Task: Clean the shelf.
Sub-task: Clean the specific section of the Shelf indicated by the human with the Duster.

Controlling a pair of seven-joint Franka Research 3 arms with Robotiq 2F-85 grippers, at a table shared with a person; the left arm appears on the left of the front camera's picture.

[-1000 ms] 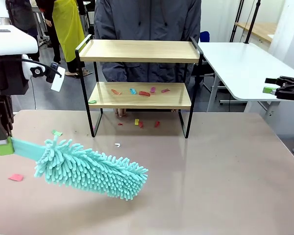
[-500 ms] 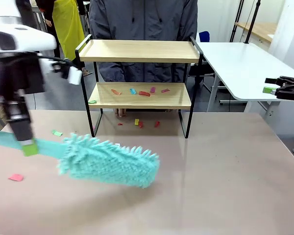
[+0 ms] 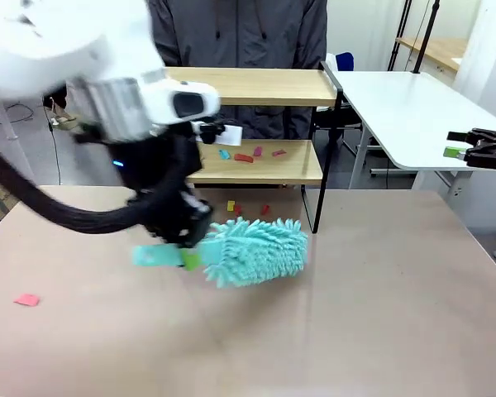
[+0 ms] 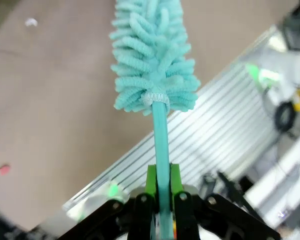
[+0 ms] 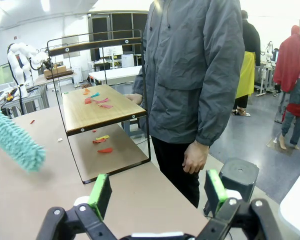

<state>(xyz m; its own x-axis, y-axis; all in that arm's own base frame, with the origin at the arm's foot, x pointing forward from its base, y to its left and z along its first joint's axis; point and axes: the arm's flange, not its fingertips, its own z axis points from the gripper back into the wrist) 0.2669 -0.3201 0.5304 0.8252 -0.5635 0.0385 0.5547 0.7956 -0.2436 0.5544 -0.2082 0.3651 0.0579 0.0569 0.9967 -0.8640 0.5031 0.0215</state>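
Duster (image 3: 256, 252) near shelf (image 3: 269, 169) front edge — bare tabletop (image 3: 397, 289) rightward.

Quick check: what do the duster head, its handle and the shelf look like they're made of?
The duster head looks like soft teal chenille, probably microfibre: it is all fat fuzzy strands. Its handle is a flat, smooth teal strip, likely plastic. The shelf has light matt boards with a wood-grain look, wood or laminate, in a thin black frame, probably painted metal.

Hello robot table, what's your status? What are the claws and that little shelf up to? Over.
Left gripper shut on duster handle; right gripper open, empty. Shelf: coloured scraps on lower board. Person standing close behind shelf.
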